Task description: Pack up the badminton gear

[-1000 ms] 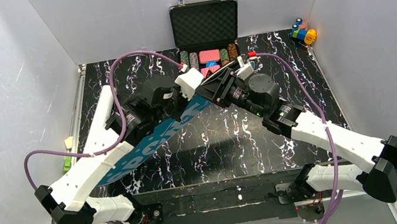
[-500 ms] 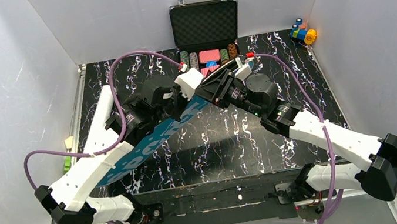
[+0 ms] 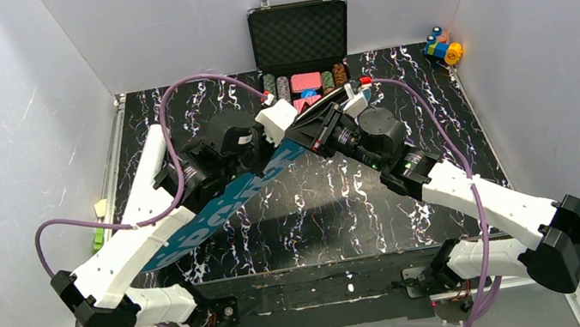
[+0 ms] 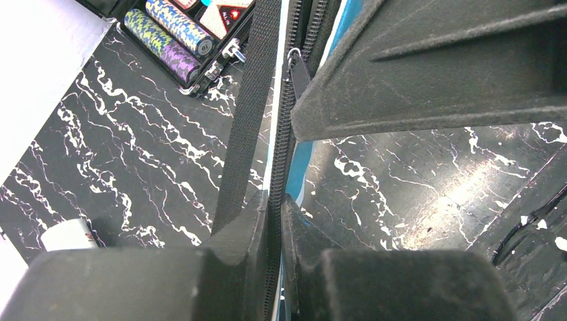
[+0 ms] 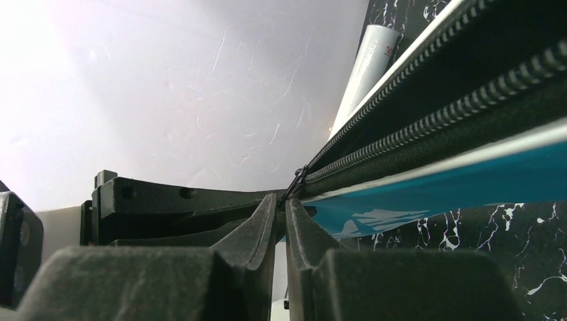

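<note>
Bag: A long blue racket-shaped bag lettered "SPORT" in white (image 3: 224,210) slants diagonally over the black, white-veined marble table (image 3: 345,207). Its far end is held up where the two arms meet.

Left gripper: The left gripper (image 4: 275,199) has its fingers pressed together on the bag's zipped edge, beside a black webbing strap (image 4: 251,114). This probably anchors the fabric and keeps the zip line taut.

Right gripper: The right gripper (image 5: 281,200) has its fingers all but together, pinching the small black zip pull (image 5: 296,179). It is likely placed to draw the zip along against the left's hold.

Tube: A long white cylindrical tube (image 5: 369,63) lies on the table just beyond the bag, outside it.

Background: An open black case of poker chips (image 3: 299,27) sits at the far edge, and small colourful toy blocks (image 3: 443,47) sit in the far right corner. Both are well apart from the work.

Hidden: From above, the arms cover the grip point. No rackets or shuttlecock show anywhere, so whether they are inside the bag cannot be told. How far the zip is closed is also hard to make out.
</note>
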Available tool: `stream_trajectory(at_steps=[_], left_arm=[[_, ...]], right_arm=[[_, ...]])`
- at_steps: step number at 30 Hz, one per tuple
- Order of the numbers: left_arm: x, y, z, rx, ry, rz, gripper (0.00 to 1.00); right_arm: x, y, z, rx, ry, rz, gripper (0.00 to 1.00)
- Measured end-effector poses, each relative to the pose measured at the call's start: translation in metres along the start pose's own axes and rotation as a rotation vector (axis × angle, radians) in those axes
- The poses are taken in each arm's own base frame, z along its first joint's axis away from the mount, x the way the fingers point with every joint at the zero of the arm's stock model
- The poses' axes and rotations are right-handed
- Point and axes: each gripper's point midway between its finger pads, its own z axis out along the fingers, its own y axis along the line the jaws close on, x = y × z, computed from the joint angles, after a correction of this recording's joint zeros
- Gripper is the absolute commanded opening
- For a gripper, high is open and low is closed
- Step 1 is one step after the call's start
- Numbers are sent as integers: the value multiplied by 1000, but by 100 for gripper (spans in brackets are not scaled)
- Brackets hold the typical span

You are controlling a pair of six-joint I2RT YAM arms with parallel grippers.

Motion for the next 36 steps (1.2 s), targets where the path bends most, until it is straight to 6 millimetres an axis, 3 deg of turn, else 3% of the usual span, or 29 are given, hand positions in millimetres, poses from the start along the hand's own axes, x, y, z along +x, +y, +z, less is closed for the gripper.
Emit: stream_trajectory(at_steps=[6, 20, 36], left_arm=[[0, 0, 0, 0, -2, 4, 0], [-8, 0, -1, 3, -32, 35, 0], [-8, -5, -9, 41, -64, 87, 0]], right_arm=[[-1, -1, 0, 5, -5, -2, 1], [-14, -3, -29, 11, -91, -25, 1], [-30, 4, -43, -2, -156, -68, 1]])
